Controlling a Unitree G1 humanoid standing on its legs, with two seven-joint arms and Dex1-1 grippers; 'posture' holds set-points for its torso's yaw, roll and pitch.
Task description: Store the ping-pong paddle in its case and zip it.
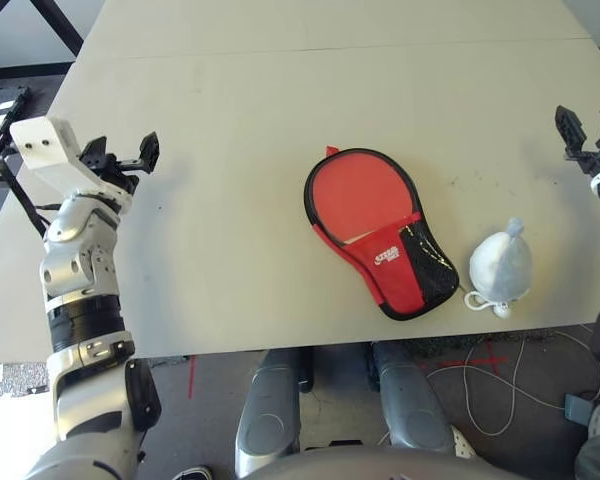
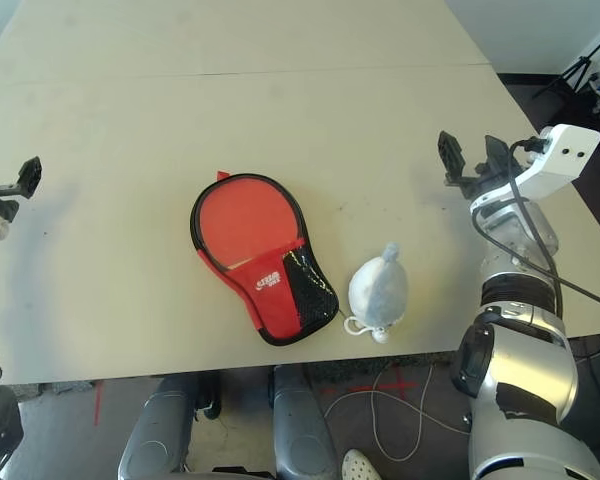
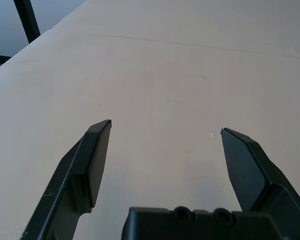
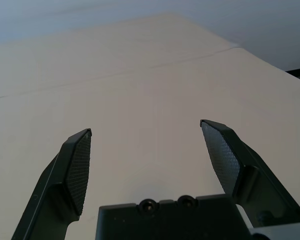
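Note:
The red case (image 1: 405, 270) lies near the table's front edge, right of centre, its logo and black mesh pocket facing up. Inside its black zipper rim shows the round red face of the paddle (image 1: 352, 195), with a sliver of pale handle just below it; the rest of the handle is hidden under the case fabric. My left gripper (image 1: 120, 155) hovers open over the table's left side, far from the case, with nothing between its fingers (image 3: 97, 160). Far to the right, my right gripper (image 2: 470, 160) is also open and holds nothing.
A small white-grey drawstring pouch (image 1: 500, 268) sits just right of the case, its cord trailing toward the front edge. The pale table (image 1: 230, 100) has a seam running across its far part. Cables lie on the floor at the front right.

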